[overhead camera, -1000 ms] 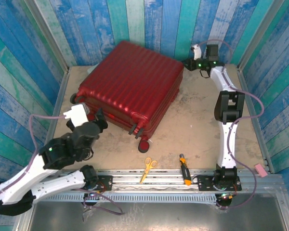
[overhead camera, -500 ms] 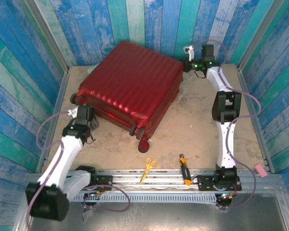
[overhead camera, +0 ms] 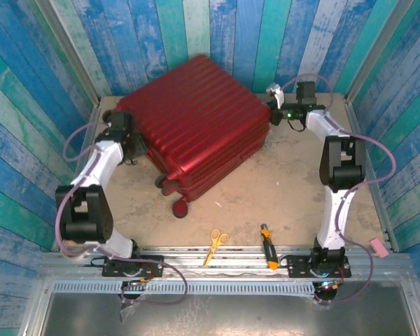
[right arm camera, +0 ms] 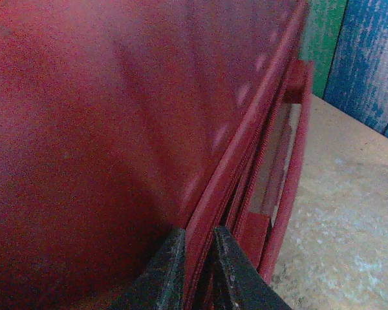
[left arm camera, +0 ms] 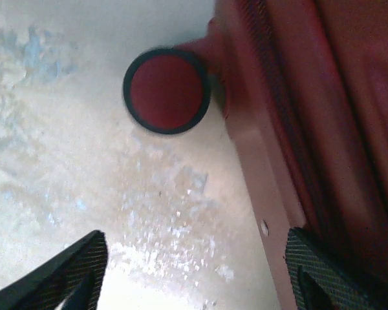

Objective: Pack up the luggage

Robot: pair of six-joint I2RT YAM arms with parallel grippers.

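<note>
Blue and green plank walls (overhead camera: 217,35) close in a sandy, scuffed table (overhead camera: 294,189), and the luggage (overhead camera: 196,129) lies flat on it toward the back, ribbed shell facing up.

Compared with a second ago, you will see that the luggage has turned and slid toward the rear wall. Its wheeled end now points at the near left, with one wheel (overhead camera: 179,208) sticking out toward the rail. Your left arm has swung from the near-left corner up along the left side, and the left gripper (overhead camera: 133,143) now sits against the case's left edge. The right gripper (overhead camera: 271,112) has stayed at the back-right corner of the case.

From the left wrist you see the left gripper (left arm camera: 194,278) with its jaws wide apart and nothing between them but bare table. One finger (left arm camera: 317,265) lies just beside the red shell, and a black-rimmed red wheel (left arm camera: 167,90) sits ahead of it.

From the right wrist you see the right gripper (right arm camera: 197,271) pinched narrowly on the raised red rim along the case's edge, which runs straight between the two fingers.

The luggage's two shells are together, so you cannot see what is inside.

Yellow-handled scissors (overhead camera: 215,245) and a screwdriver (overhead camera: 268,255) lie near the front rail, well apart from the case.
</note>
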